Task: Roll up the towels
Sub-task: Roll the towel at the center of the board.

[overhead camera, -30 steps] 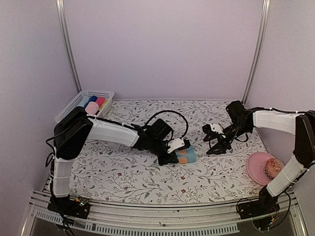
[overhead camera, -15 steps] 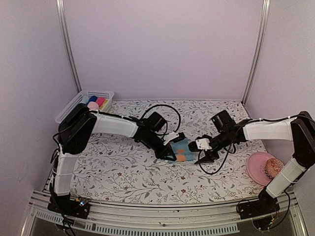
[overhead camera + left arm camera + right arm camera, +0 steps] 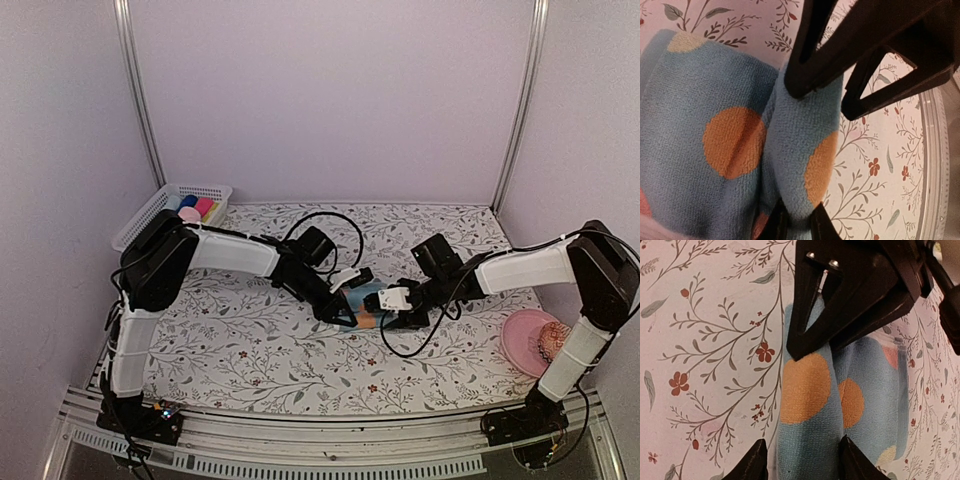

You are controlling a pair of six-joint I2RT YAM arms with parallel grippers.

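Note:
A light blue towel (image 3: 367,301) with orange dots lies partly rolled at the middle of the table. My left gripper (image 3: 797,226) is shut on one end of its rolled fold (image 3: 800,145); in the top view it (image 3: 347,312) sits at the towel's left side. From the opposite end, my right gripper (image 3: 804,463) straddles the same roll (image 3: 807,405). Its jaws are still open, with a thin gap showing at the left finger (image 3: 754,462). In the top view this gripper (image 3: 386,318) meets the towel's right side. The flat part of the towel (image 3: 700,130) lies beside the roll.
A white basket (image 3: 160,205) at the back left holds several coloured cloth rolls, one of them pale pink (image 3: 187,215). A round pink plate (image 3: 515,335) with a patterned object on it sits at the right edge. Black cables loop over the table behind the left gripper and in front of the right one.
My right arm has moved a little left and down onto the towel, and its jaws have narrowed around the roll. The left gripper has kept its grip and shifted slightly.

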